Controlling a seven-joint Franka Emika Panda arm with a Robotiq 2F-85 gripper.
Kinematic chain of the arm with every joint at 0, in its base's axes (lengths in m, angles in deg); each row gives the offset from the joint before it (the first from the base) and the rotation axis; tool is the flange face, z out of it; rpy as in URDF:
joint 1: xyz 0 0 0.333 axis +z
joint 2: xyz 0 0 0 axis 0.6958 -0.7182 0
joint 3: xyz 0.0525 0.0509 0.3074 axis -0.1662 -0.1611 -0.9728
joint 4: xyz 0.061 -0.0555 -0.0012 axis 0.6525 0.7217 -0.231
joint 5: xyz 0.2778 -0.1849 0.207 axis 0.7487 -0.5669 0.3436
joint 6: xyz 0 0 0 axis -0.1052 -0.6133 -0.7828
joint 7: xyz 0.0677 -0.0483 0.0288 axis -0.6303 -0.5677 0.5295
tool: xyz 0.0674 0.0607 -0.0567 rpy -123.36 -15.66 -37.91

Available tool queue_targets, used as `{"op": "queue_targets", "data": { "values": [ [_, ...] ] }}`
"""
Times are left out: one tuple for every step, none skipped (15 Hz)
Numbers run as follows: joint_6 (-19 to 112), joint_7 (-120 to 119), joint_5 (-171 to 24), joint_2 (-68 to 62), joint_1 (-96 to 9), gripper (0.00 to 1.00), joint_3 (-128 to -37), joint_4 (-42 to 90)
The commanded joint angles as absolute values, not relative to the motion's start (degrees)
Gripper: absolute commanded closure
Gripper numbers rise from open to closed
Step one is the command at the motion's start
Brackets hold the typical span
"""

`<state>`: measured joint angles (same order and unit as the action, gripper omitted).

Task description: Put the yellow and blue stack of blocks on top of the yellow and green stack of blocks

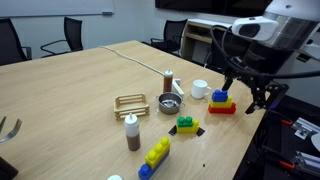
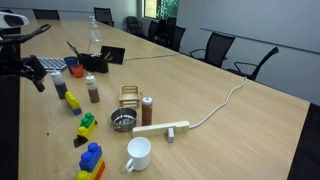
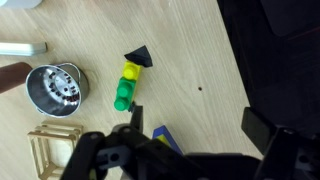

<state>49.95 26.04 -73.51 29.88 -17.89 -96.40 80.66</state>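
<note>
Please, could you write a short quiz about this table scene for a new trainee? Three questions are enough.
1. True or false: the gripper is open and holds nothing.
2. Fill in: the yellow and green stack lies ____ the red-based stack and the yellow and blue stack.
3. Which lies nearest the white mug? A) wooden rack B) red-based stack C) yellow and blue stack

Key: 1 true; 2 between; 3 B.

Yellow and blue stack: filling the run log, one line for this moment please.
claw open, empty | yellow and blue stack on table, ungrasped | yellow and green stack separate
</note>
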Motion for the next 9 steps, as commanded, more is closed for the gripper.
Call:
{"op": "queue_targets", "data": {
  "values": [
    [49.9, 26.9, -72.9, 29.3, -19.4, 0.0, -97.9, 80.0],
    [49.9, 27.1, -72.9, 29.1, -19.4, 0.0, -97.8, 79.9],
    [49.9, 27.2, -72.9, 29.2, -19.4, 0.0, -97.8, 79.9],
    [49.9, 27.3, -72.9, 29.2, -19.4, 0.0, -97.8, 79.9],
    [49.9, 27.3, -72.9, 29.2, -19.4, 0.0, -97.8, 79.9],
    [49.9, 27.3, -72.9, 29.2, -19.4, 0.0, -97.8, 79.9],
    [50.8, 29.2, -71.5, 28.5, -18.7, 0.0, -97.4, 79.4],
    [51.9, 30.7, -71.0, 27.1, -18.3, 0.0, -97.3, 78.8],
    [52.9, 33.2, -69.6, 25.9, -17.5, 0.0, -97.1, 78.2]
  ]
}}
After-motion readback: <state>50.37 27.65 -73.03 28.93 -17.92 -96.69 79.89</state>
